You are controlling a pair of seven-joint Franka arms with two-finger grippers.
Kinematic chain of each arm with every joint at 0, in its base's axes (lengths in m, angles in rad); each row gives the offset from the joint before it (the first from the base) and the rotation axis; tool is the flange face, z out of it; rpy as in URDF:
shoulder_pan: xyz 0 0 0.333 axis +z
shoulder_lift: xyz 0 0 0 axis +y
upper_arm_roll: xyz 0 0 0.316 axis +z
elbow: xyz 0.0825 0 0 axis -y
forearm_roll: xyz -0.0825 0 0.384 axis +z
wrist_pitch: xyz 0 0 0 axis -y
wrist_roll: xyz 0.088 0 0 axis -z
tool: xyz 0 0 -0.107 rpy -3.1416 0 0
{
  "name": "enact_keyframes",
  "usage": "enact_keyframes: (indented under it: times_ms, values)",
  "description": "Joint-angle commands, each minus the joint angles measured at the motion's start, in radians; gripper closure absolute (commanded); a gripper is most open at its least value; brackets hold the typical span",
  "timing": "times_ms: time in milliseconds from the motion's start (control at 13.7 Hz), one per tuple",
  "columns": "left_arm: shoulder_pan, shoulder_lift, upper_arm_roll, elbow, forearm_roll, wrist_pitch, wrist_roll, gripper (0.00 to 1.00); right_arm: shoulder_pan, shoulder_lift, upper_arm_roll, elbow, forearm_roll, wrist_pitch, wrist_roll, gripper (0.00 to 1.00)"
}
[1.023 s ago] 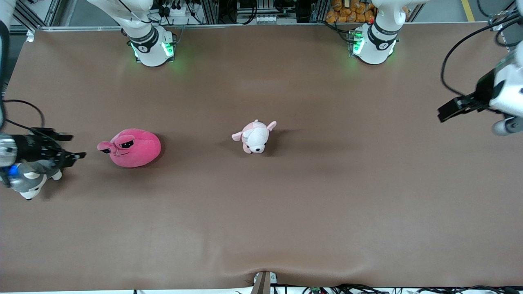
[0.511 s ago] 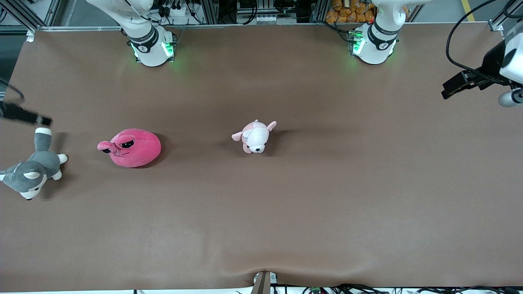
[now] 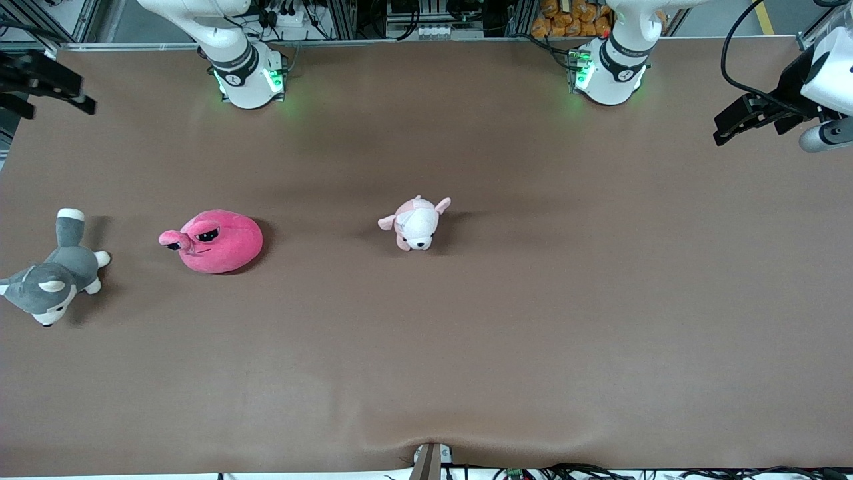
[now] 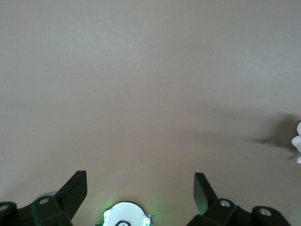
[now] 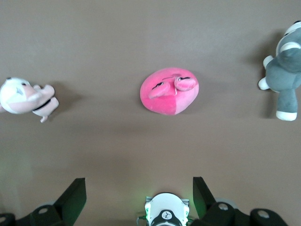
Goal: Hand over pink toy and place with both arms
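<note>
The pink toy (image 3: 213, 241), a hot-pink round plush with two dark half-lidded eyes, lies on the brown table toward the right arm's end. It also shows in the right wrist view (image 5: 169, 90). My right gripper (image 3: 80, 93) hangs open and empty over the table's corner at that end, well apart from the toy. In its wrist view the right gripper (image 5: 138, 188) holds nothing between its fingers. My left gripper (image 3: 723, 130) hangs open over the left arm's end of the table. The left gripper (image 4: 140, 186) has only bare table beneath it.
A pale pink-and-white puppy plush (image 3: 416, 223) sits mid-table. A grey-and-white husky plush (image 3: 50, 280) lies at the edge of the right arm's end, beside the pink toy. The two arm bases (image 3: 250, 77) (image 3: 610, 70) stand along the table's top edge.
My right gripper has lifted away from the husky plush and swung up toward the corner near its base. The left gripper has drifted toward the bases' edge. No toy has moved.
</note>
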Motion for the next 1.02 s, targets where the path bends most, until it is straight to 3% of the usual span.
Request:
enact_keyframes:
  times_ms: [0,73,146,438,584,950]
  values:
    - [-0.005,-0.022,0.011,-0.018,-0.016,-0.009,0.037,0.0,0.09,-0.045,0.009,-0.057,-0.121,0.046,-0.009,0.0]
    - [-0.003,-0.03,0.011,-0.018,-0.016,-0.012,0.037,0.0,0.119,-0.008,0.009,0.0,-0.199,0.032,-0.01,0.0]
    - [-0.005,-0.037,0.011,-0.018,-0.016,-0.032,0.037,0.0,0.111,0.007,0.006,0.032,-0.211,0.025,-0.01,0.0]
    - [-0.005,-0.048,0.009,-0.02,-0.048,-0.048,0.037,0.0,-0.006,0.014,-0.028,0.037,-0.068,0.029,-0.042,0.0]
    - [-0.005,-0.053,0.009,-0.018,-0.048,-0.064,0.037,0.0,-0.014,0.008,-0.028,0.031,-0.071,0.025,-0.158,0.0]
    - [-0.005,-0.05,0.011,0.002,-0.05,-0.066,0.104,0.0,-0.014,0.006,-0.026,0.029,-0.073,0.017,-0.159,0.0]
